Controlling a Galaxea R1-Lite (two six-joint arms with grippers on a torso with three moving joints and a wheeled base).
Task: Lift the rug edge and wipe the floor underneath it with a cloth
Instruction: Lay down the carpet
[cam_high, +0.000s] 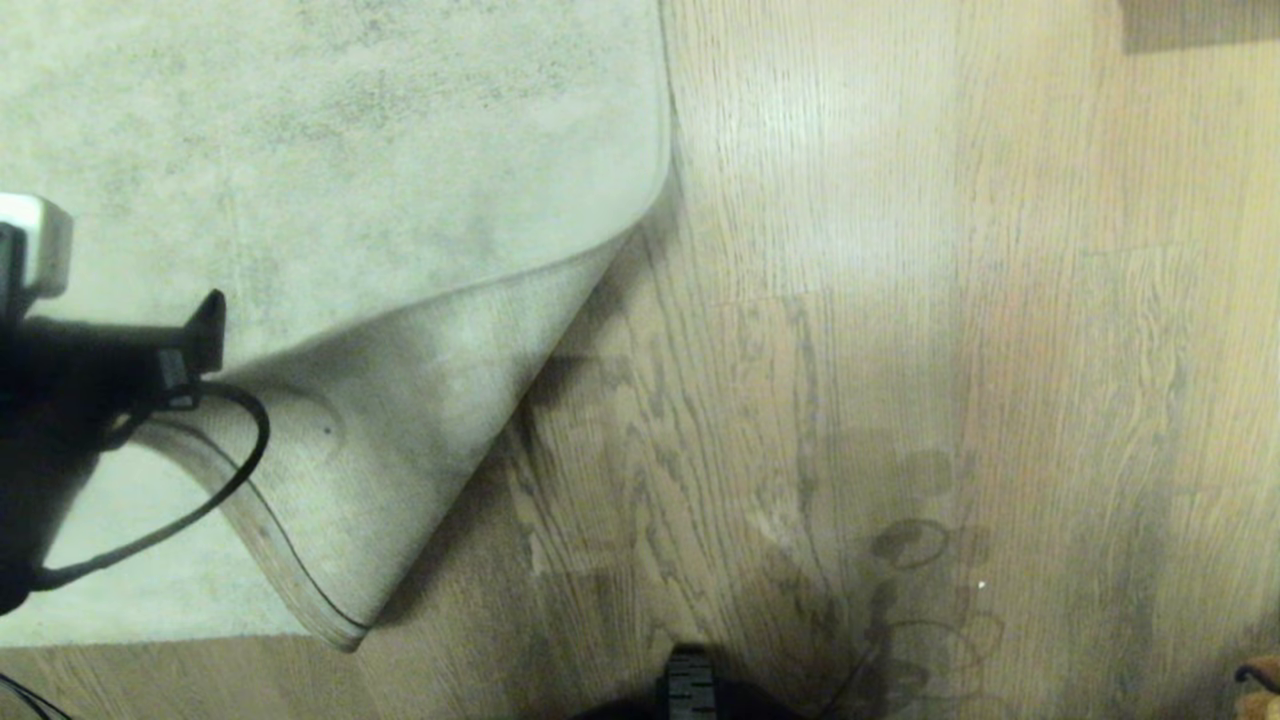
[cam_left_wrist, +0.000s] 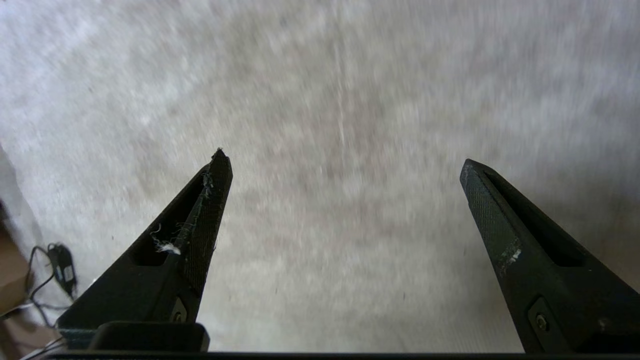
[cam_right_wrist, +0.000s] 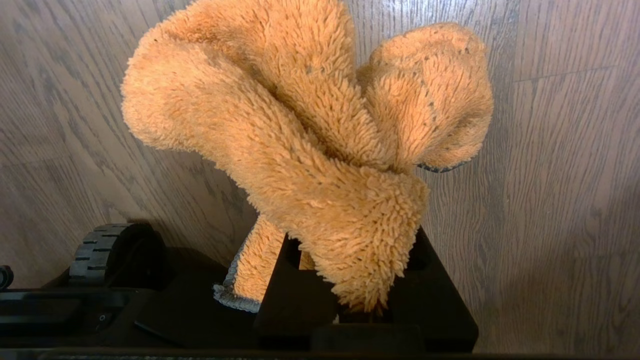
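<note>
Two jobs split: left gripper (cam_left_wrist: 345, 162) fingers wide above rug; rug edge (cam_high: 400, 450) folded back. Right gripper (cam_right_wrist: 350, 300) clamps cloth (cam_right_wrist: 300, 140); cloth held still, away from fold.

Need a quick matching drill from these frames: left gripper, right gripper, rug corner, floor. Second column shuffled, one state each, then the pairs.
1. left gripper
2. right gripper
3. rug corner
4. floor

A. folded back, backing showing
B. shut on the cloth
C. bare wood planks beside the rug
D. open, holding nothing, over the rug

Pairs: 1-D, 2-B, 3-A, 4-C
</note>
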